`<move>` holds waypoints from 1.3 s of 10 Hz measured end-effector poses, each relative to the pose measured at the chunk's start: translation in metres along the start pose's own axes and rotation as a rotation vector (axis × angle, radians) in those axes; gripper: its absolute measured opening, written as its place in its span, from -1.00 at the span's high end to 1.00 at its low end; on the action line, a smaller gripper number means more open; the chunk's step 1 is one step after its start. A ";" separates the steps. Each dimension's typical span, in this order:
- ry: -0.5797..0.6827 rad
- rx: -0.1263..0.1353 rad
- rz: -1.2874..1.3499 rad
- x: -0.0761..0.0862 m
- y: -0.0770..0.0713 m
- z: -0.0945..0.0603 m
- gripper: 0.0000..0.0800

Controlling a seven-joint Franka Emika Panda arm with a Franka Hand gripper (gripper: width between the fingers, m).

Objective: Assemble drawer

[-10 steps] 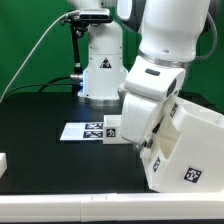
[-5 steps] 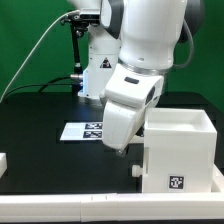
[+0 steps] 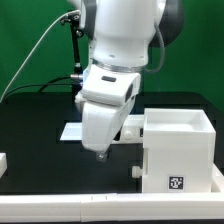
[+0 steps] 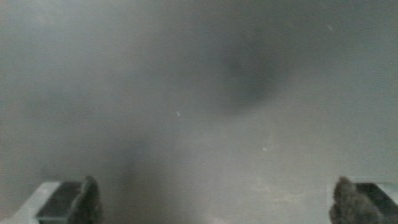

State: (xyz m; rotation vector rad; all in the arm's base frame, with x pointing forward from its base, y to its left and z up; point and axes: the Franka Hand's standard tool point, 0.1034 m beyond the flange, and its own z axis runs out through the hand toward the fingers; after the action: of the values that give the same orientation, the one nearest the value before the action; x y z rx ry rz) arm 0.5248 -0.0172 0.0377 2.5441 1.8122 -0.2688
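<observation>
The white drawer box (image 3: 178, 150) stands upright on the black table at the exterior view's right, its open top facing up and a marker tag on its near face. My gripper (image 3: 100, 155) hangs just to its left, pointing down at the table and apart from the box. In the wrist view the two fingertips (image 4: 71, 200) stand far apart at the frame's edge, and my gripper (image 4: 217, 200) is open with only blurred grey surface between them. Nothing is held.
The marker board (image 3: 70, 130) lies behind the arm, mostly hidden by it. A small white part (image 3: 3, 160) sits at the exterior view's left edge. A small white knob sits by the box's near left corner. The robot base (image 3: 95, 70) stands at the back.
The arm has swung towards the exterior view's left, away from the drawer box. The box, tilted a second ago, now stands level on the table. The jaws stayed open.
</observation>
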 end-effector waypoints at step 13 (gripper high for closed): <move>-0.004 0.011 0.182 -0.025 -0.037 -0.008 -0.62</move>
State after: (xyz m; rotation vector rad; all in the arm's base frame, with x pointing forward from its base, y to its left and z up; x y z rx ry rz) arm 0.4833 -0.0272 0.0526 2.6901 1.5674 -0.2801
